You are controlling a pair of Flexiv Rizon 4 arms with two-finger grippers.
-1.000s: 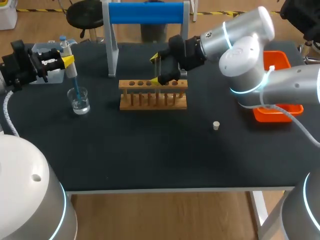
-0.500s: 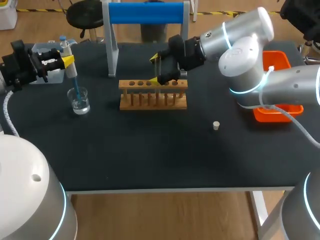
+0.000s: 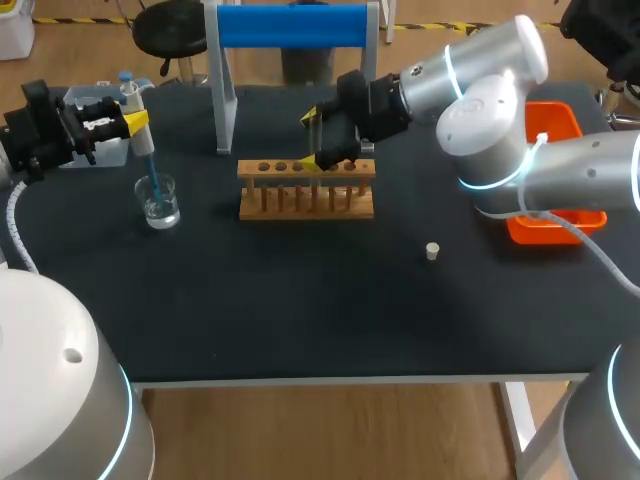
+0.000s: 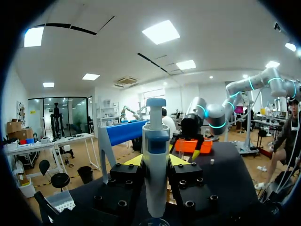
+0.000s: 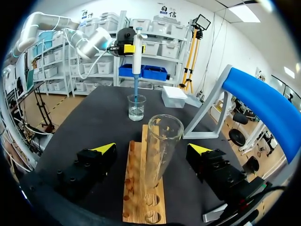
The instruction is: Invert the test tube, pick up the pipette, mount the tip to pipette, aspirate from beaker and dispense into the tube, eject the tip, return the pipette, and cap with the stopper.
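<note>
Pipette dips into the beaker on the dark table.
Left gripper clamps it; right gripper gapes around the racked test tube.

Pipette in beaker (test tube upright)

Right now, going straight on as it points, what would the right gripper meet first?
The right gripper would probably first meet the test tube in the wooden rack, between its open fingers.

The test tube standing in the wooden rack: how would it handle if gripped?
The test tube looks like thin clear glass, so probably fragile and slippery. Tall and narrow, it would likely topple or roll without the rack.
</note>
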